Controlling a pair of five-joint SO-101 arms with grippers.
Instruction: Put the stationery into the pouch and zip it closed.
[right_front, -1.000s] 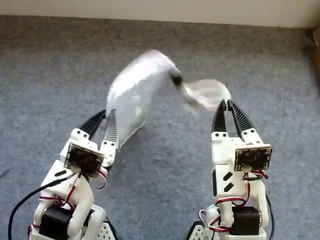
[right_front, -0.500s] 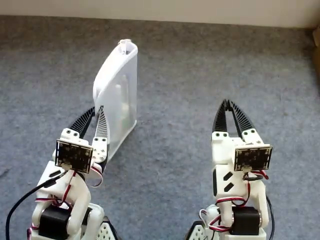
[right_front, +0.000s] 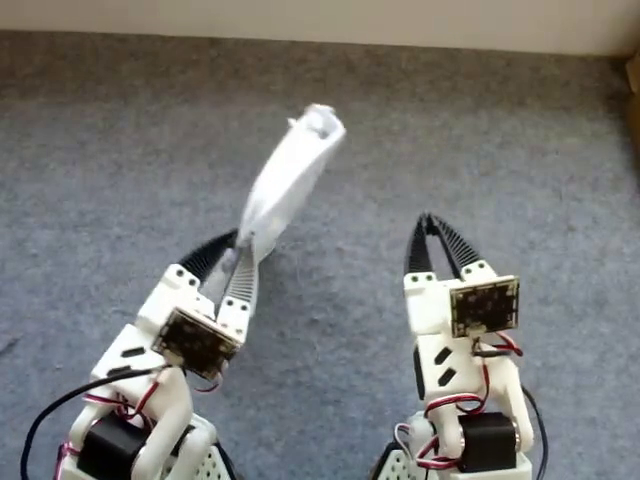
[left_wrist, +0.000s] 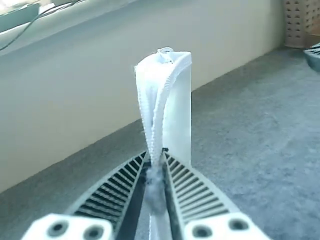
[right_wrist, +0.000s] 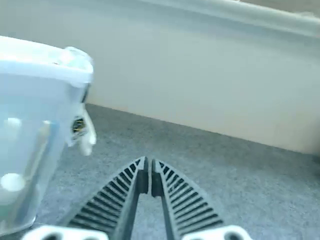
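Because the left tool (right_front: 240, 258) is clamped on one end of the pouch (right_front: 290, 185), right at the zip seam, the pouch rises from that grip above the grey carpet (right_front: 480, 120). It leans away from the arms, with its zip pull (right_wrist: 85, 131) at the far upper corner. That hold likely anchors the seam so the pull can be drawn along it. The right tool (right_front: 428, 222) sits near the pouch, closed with nothing in it, well placed to take the pull. Pale stick shapes (right_wrist: 42, 145) show through the wall, probably stationery already inside. Whether the zip is closed I cannot tell.
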